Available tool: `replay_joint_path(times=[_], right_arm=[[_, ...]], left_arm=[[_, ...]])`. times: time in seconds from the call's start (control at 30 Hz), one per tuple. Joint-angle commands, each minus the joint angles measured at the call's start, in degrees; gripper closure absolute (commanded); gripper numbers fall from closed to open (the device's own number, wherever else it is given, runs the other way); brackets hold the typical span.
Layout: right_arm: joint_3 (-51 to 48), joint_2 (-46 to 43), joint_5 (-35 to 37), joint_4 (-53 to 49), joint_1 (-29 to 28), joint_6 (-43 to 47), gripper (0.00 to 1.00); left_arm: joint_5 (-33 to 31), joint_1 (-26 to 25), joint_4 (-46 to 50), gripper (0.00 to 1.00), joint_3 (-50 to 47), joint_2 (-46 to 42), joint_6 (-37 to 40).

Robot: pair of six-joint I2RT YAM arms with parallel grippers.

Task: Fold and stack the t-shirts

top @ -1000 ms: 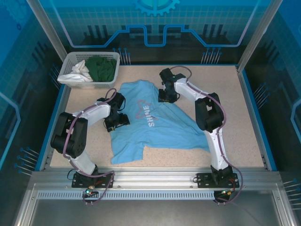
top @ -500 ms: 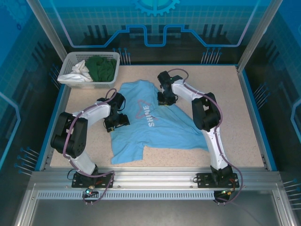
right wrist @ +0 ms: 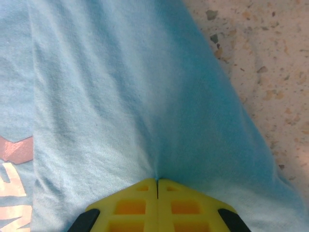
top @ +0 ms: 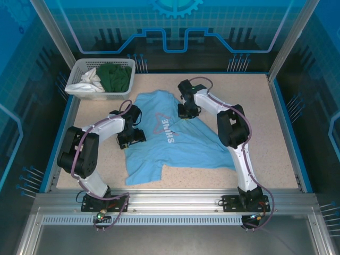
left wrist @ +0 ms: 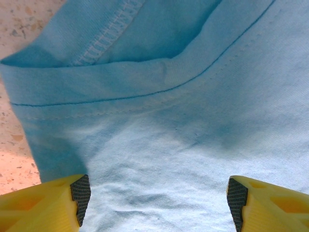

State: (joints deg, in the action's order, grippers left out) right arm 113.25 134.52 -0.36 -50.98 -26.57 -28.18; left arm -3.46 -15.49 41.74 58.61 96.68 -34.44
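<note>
- At the far left corner of the table (top: 255, 117) we see a white basket (top: 74, 75). A white garment (top: 89, 79) and a dark green garment (top: 114, 77) lie in it, bunched, not folded.
- The left gripper (top: 132, 137) is low over the collar of the shirt. In its wrist view the left gripper (left wrist: 158, 193) has its yellow fingers (left wrist: 53, 203) far apart, and they hold nothing. The cloth lies between them.
- The light blue t-shirt (top: 175, 143) lies spread in the middle of the table, print side up, with wrinkles. Its lower hem points to the near right.
- The right gripper (top: 188, 111) is at the shirt's far right edge, beside the print. In its wrist view the right gripper (right wrist: 157, 182) has its jaws pressed together, and a raised fold of the shirt runs into them, so we judge that it pinches the cloth.
</note>
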Motion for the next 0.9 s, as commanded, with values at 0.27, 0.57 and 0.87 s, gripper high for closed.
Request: replay_joint_path(times=[0.27, 0.57, 0.87], right_arm=[[-1.2, -10.3, 6.1, -1.7, 7.4, 1.9, 1.0], [13.6, -1.6, 12.3, -7.0, 18.7, 3.9, 1.0], [31.2, 11.2, 11.8, -9.3, 24.7, 7.1, 0.99]], left_arm=[[-4.9, -0.5, 4.5, 0.23, 3.2, 3.7, 0.3], [-5.0, -0.9, 4.6, 0.23, 5.7, 6.3, 0.4], [-6.1, -0.9, 5.0, 0.23, 7.4, 10.2, 0.3]])
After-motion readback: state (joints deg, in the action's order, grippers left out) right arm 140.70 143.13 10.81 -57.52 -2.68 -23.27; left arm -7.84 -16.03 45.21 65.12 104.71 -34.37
